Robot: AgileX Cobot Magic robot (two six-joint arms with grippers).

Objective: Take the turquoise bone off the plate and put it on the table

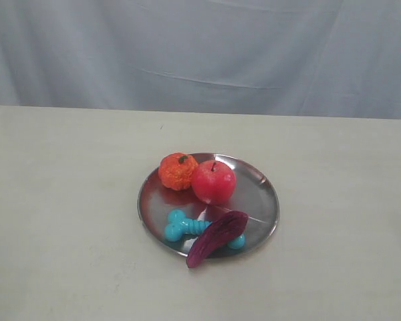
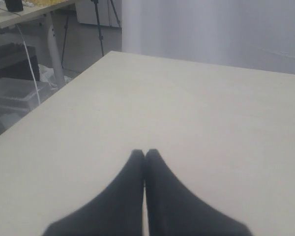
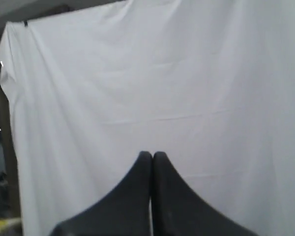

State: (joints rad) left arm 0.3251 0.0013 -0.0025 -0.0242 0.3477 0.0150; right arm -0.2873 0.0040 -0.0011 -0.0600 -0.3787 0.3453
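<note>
The turquoise bone (image 1: 187,227) lies on the front part of the round silver plate (image 1: 260,194), which rests on the beige table (image 1: 67,221). A dark purple leaf-shaped piece (image 1: 217,237) overlaps the bone's right end and pokes over the plate's front rim. Neither gripper appears in the exterior view. The left gripper (image 2: 144,153) is shut with nothing in it, above bare table (image 2: 196,113). The right gripper (image 3: 152,155) is shut and empty, facing a white curtain (image 3: 187,73). Neither wrist view shows the bone or the plate.
A red apple (image 1: 213,182) and a small orange pumpkin (image 1: 178,170) sit on the back of the plate. A pale curtain (image 1: 200,53) hangs behind the table. The left wrist view shows the table's far edge, with another table, boxes (image 2: 12,91) and stands beyond it.
</note>
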